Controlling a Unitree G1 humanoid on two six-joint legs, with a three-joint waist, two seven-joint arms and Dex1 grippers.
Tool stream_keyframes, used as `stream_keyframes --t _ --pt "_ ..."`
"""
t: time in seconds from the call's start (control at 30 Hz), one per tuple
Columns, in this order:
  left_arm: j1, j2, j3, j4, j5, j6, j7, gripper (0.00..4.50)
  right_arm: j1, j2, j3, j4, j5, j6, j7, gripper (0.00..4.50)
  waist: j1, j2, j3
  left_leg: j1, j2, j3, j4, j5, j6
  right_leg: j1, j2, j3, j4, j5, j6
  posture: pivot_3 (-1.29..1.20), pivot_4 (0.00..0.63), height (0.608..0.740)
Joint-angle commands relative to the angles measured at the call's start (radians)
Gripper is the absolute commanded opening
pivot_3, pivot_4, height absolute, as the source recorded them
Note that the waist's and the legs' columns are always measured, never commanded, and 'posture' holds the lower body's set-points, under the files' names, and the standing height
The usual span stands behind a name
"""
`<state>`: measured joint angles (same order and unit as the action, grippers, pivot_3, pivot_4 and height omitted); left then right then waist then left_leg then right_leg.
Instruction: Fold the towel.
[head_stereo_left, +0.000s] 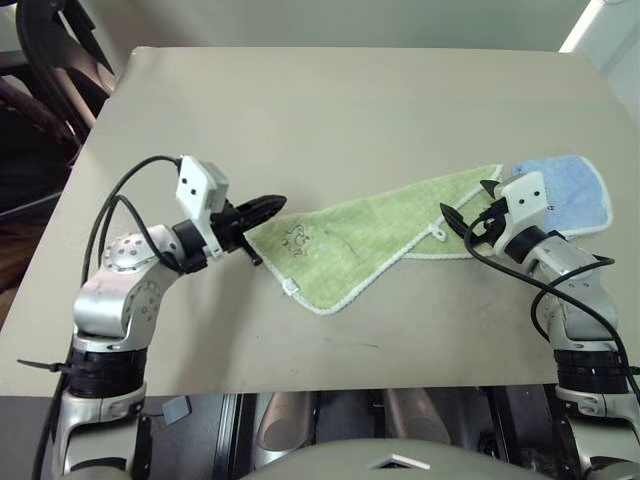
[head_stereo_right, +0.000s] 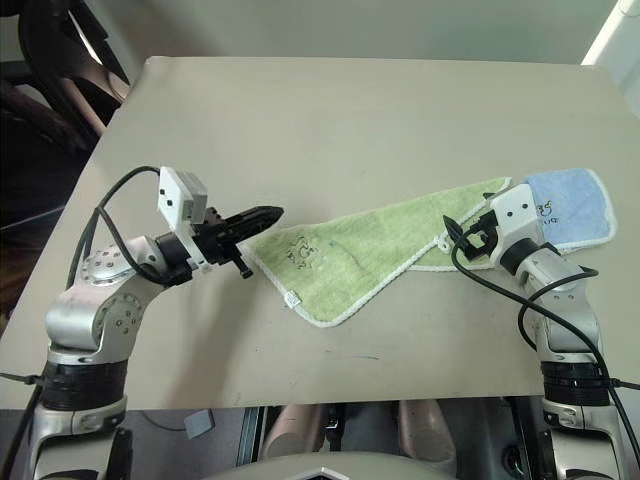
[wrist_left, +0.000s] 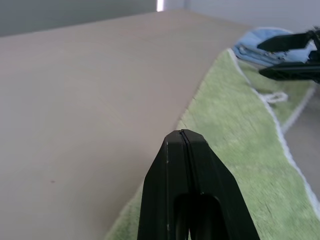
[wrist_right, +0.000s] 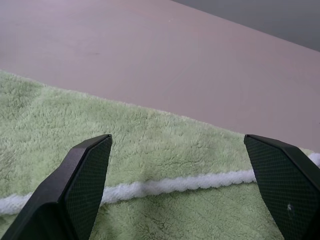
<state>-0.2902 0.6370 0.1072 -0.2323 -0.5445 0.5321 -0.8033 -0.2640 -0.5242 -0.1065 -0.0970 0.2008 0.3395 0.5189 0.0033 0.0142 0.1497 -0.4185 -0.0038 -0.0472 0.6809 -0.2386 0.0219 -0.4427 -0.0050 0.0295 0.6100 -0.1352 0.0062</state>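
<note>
The light green towel (head_stereo_left: 370, 235) lies stretched slantwise across the table, with white edging and a small dark embroidered mark (head_stereo_left: 296, 240) near its left end. My left gripper (head_stereo_left: 272, 205) is shut, level, just over the towel's left corner; in the left wrist view its closed fingers (wrist_left: 182, 150) show no cloth between them. My right gripper (head_stereo_left: 466, 203) stands open at the towel's right end, pointing left. In the right wrist view its two fingers (wrist_right: 85, 185) straddle the towel (wrist_right: 150, 150) and its white edge seam.
A smaller light blue towel (head_stereo_left: 570, 190) lies just to the right of the green towel's right end, behind my right gripper. The beige table (head_stereo_left: 330, 100) stretches bare behind the towels. Dark chairs (head_stereo_left: 40, 60) stand off its far left corner.
</note>
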Motion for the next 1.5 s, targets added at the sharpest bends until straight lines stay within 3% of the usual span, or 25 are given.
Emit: stream_keyframes --t 0.03,0.17,0.3,0.4,0.6,1.1,1.23,1.5 --pt "-0.004 0.054 -0.035 -0.038 0.005 -0.019 -0.101 0.54 0.002 -0.015 -0.015 -0.038 -0.002 -0.015 0.006 4.5 0.0 0.0 0.0 0.0 0.0 0.0 0.0 0.0 0.0 0.0 0.0 0.0 0.0 0.0 0.0 0.0 0.15 0.735" --pt "-0.022 0.128 -0.131 -0.033 0.039 -0.066 -0.26 1.97 0.008 -0.036 -0.043 -0.043 -0.002 -0.012 -0.001 4.5 0.001 0.0 0.0 0.0 0.0 0.0 0.0 -0.001 0.0 0.0 0.0 0.0 0.0 0.001 -0.002 0.0 0.15 0.735" --pt "-0.032 0.141 -0.154 -0.021 0.053 -0.088 -0.301 3.37 0.009 -0.044 -0.048 -0.041 0.003 -0.013 -0.003 4.5 0.0 0.0 0.0 -0.001 0.0 0.0 0.001 -0.002 0.0 0.0 0.0 0.0 0.0 0.0 -0.002 0.0 0.15 0.735" --pt "-0.072 0.192 -0.267 -0.002 0.118 -0.173 -0.48 4.46 0.031 -0.059 -0.071 -0.068 0.003 -0.003 -0.008 4.5 0.002 0.0 0.0 -0.001 0.0 -0.001 0.0 -0.002 -0.001 -0.001 0.0 0.0 0.0 0.0 -0.003 0.0 0.15 0.735" --pt "-0.118 0.218 -0.405 0.058 0.272 -0.358 -0.618 4.46 0.062 -0.065 -0.093 -0.105 0.007 0.015 -0.017 4.5 0.001 0.001 0.0 -0.001 0.0 -0.001 0.0 -0.006 -0.001 -0.002 0.0 0.0 0.0 -0.002 -0.004 0.0 0.15 0.735" --pt "-0.179 0.143 -0.521 0.123 0.418 -0.442 -0.661 4.46 0.105 -0.067 -0.121 -0.171 0.008 0.058 -0.027 4.5 0.001 0.001 0.0 -0.002 0.0 0.0 0.001 -0.009 0.001 -0.003 -0.001 0.0 0.0 -0.004 -0.004 0.0 0.15 0.735" --pt "-0.167 0.135 -0.547 0.165 0.503 -0.492 -0.622 3.58 0.104 -0.067 -0.123 -0.179 0.01 0.067 -0.027 4.5 0.001 0.001 0.0 -0.002 0.0 0.0 0.001 -0.009 0.001 -0.003 -0.001 0.0 0.001 -0.004 -0.004 0.0 0.15 0.735" --pt "-0.153 0.101 -0.523 0.197 0.488 -0.473 -0.567 0.69 0.075 -0.069 -0.111 -0.165 0.011 0.066 -0.016 4.5 0.005 0.003 -0.002 -0.001 0.0 0.0 0.003 -0.007 0.005 0.001 -0.001 0.0 0.0 -0.003 -0.002 0.0 0.15 0.735"
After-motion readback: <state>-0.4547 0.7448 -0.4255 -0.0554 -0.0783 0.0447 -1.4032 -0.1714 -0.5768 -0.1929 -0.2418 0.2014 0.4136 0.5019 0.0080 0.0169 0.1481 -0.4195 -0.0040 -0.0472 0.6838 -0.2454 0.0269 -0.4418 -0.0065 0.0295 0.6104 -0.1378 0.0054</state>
